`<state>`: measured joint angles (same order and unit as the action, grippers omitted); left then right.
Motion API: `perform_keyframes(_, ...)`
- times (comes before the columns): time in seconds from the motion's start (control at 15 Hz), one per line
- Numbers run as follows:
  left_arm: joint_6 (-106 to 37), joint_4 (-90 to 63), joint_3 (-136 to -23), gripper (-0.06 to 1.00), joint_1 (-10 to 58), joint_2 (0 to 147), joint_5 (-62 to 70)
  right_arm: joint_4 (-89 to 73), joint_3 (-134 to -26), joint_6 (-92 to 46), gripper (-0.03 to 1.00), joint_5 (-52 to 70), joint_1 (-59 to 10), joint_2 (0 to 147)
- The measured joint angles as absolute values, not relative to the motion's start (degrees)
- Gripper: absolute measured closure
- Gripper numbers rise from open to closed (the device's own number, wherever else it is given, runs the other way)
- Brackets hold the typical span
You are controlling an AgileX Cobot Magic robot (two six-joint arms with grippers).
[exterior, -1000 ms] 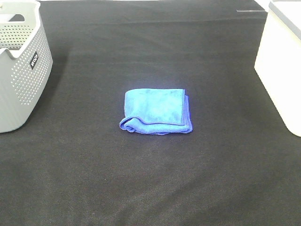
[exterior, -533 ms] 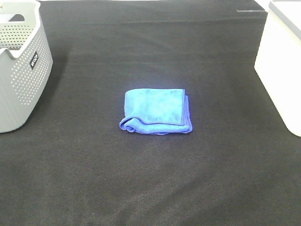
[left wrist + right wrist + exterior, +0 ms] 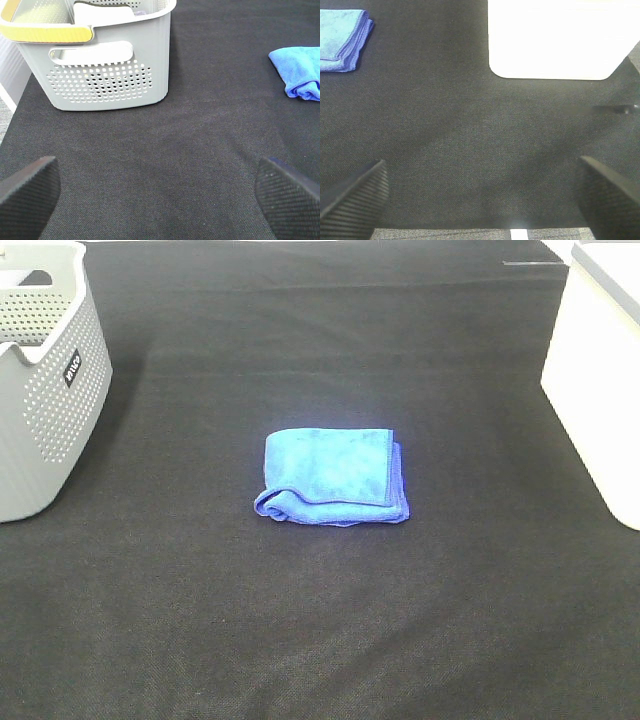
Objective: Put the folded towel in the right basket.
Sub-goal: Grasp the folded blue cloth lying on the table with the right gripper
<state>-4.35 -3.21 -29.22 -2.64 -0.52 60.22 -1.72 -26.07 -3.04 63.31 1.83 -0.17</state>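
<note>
Looking down from high on a table point(image 3: 320, 640) spread with black woven cloth, matte and faintly creased, with a thin pale line point(image 3: 525, 262) at one o'clock near the far edge. At the centre, flat on the cloth, the folded towel point(image 3: 332, 476): blue, with a darker hem along its three-o'clock side and loose layers bunched at seven o'clock. At nine to ten o'clock, well apart from it, a grey perforated basket point(image 3: 45, 390) bearing a small dark label. At two to three o'clock, about as far off, the right basket point(image 3: 600, 390), white and cut by the frame. Grippers seen from the wrists alone. From the left wrist: the left gripper point(image 3: 160, 195), spread wide over bare cloth and holding nothing, plus a yellow band point(image 3: 47, 31) on the grey basket's rim and a handle slot in its wall. From the right wrist: the right gripper point(image 3: 480, 200), likewise wide apart and empty, the white basket's rounded corner, and the table's edge with a grey strip point(image 3: 445, 234) beyond.
</note>
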Motion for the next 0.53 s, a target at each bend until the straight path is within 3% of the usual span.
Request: perform_keyframes(0.53,-4.4,-3.2,-29.2,-0.04,-2.6,-0.5,60.2,-1.7,-26.1,-3.0,0.0,63.3,1.8,-0.2)
